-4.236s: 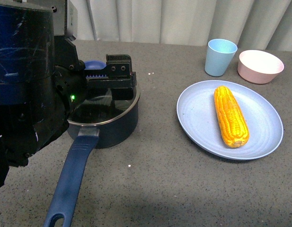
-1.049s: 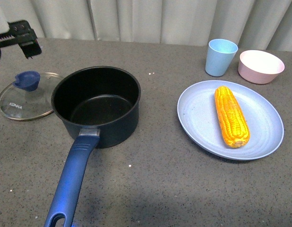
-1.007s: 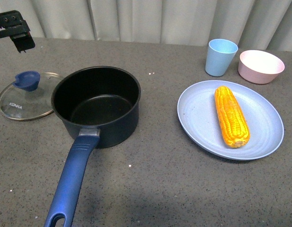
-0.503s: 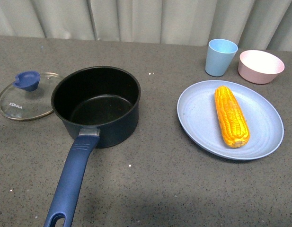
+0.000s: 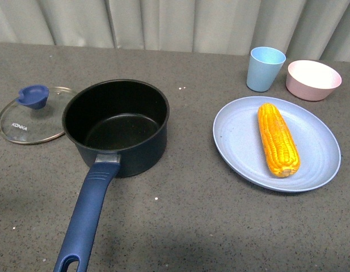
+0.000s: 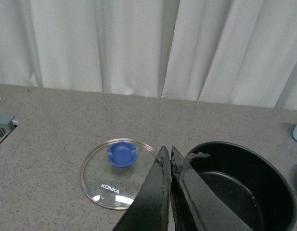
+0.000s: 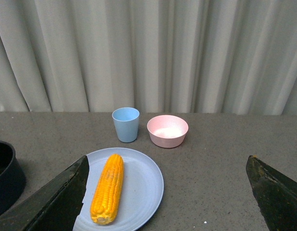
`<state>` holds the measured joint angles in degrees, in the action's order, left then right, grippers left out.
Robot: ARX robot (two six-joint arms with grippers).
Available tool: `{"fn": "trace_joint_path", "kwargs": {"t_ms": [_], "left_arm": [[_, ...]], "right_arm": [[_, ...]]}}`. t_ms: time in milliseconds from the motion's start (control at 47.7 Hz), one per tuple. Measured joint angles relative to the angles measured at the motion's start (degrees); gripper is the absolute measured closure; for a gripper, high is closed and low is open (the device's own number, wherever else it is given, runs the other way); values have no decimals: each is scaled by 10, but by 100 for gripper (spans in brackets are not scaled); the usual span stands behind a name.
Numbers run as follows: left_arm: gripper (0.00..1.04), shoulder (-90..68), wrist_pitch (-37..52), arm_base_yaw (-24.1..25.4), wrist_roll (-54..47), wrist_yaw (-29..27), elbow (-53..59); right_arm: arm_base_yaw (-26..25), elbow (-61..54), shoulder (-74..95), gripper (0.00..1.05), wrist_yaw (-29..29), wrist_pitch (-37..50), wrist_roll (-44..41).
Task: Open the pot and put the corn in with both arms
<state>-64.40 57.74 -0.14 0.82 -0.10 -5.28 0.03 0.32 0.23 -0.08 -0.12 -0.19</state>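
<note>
The dark navy pot (image 5: 116,126) stands open at the table's left, its long blue handle (image 5: 87,213) pointing to the front edge. Its glass lid (image 5: 30,115) with the blue knob lies flat on the table just left of the pot. The corn (image 5: 277,139) lies on a light blue plate (image 5: 237,141) at the right. Neither arm shows in the front view. My left gripper (image 6: 169,154) is shut and empty, raised off the left side of the front view. My right gripper (image 7: 167,171) is open wide and empty, held back from the corn (image 7: 108,188).
A light blue cup (image 5: 264,68) and a pink bowl (image 5: 312,79) stand at the back right, behind the plate. A grey curtain hangs behind the table. The cup (image 7: 125,123) and bowl (image 7: 167,130) also show in the right wrist view.
The left gripper lifted the lid off the pot, set it down at the left, then withdrew up and left out of the front view. Pot, corn and plate have not moved.
</note>
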Motion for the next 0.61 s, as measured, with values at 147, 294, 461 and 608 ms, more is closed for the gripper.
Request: {"fn": "trace_joint_path", "kwargs": {"t_ms": [147,294,461,608], "left_arm": [[101,86,-57,0,-3,0,21],[101,162,-119,0,-4,0,36],[101,254,-198,0,-4,0,42],[101,317,-256,0,-4,0,42]], "right_arm": [[0,0,0,9,0,0,0],[0,0,0,9,0,0,0],[0,0,0,9,0,0,0],[0,0,0,9,0,0,0]]}}
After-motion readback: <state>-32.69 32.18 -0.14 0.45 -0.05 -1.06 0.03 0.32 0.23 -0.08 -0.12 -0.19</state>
